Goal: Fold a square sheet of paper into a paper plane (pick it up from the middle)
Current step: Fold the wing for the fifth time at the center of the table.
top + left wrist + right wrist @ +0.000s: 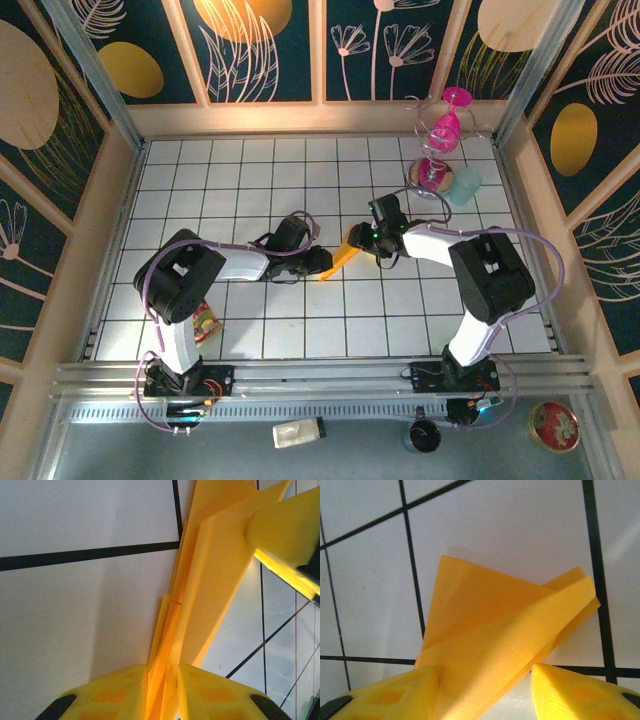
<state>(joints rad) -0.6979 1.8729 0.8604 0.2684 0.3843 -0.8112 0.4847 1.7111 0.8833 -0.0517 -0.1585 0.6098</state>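
Observation:
The paper plane [340, 258] is a narrow creased orange-yellow dart near the middle of the tiled table, between my two grippers. My left gripper [322, 264] is shut on its folded keel; in the left wrist view the yellow pads [100, 700] pinch the stacked layers [210, 580] at the gripper [164, 695]. My right gripper [360, 243] sits at the plane's other end, open. In the right wrist view a wing [495, 630] lies across the gap of the gripper [485, 695]. It touches the left finger [395, 695] and stays apart from the right one.
A red-yellow snack packet [205, 322] lies by the left arm's base. A pink glass ornament [440, 130] and a pale teal cup [465, 185] stand at the back right. White tiled floor [250, 180] stretches behind and in front of the grippers.

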